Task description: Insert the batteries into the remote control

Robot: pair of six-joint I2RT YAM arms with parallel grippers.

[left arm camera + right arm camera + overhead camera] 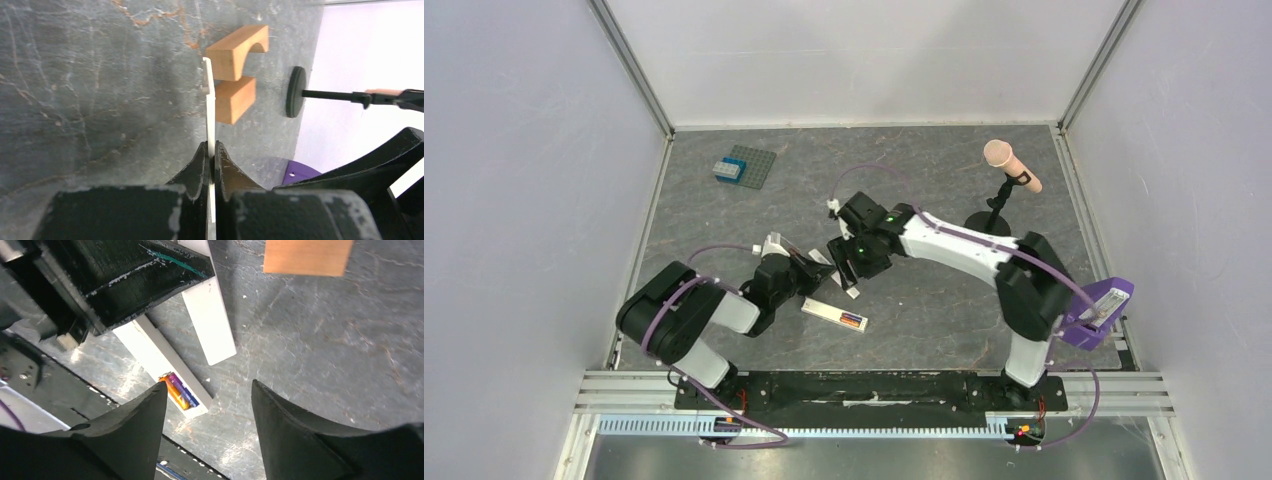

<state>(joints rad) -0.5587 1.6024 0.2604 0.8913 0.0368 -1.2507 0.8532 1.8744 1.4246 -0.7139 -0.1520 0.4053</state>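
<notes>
Tabletop (pixel 944 300) carries it all: left gripper (pixel 211 148) clamped tight, right gripper (pixel 209 386) spread empty beside the remote control (pixel 829 312) lying flat, a thin white plate (pixel 210 95) pinched edge-on in the left's grip, and the batteries (pixel 177 391) side by side in the remote's end recess.

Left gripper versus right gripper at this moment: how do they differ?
The left gripper has its jaws shut on a thin white panel, seen edge-on; the right gripper has its jaws open and empty. The left gripper faces the orange-brown blocks; the right gripper hangs by the white panel's end, beside the remote control. Both are black and close together.
</notes>
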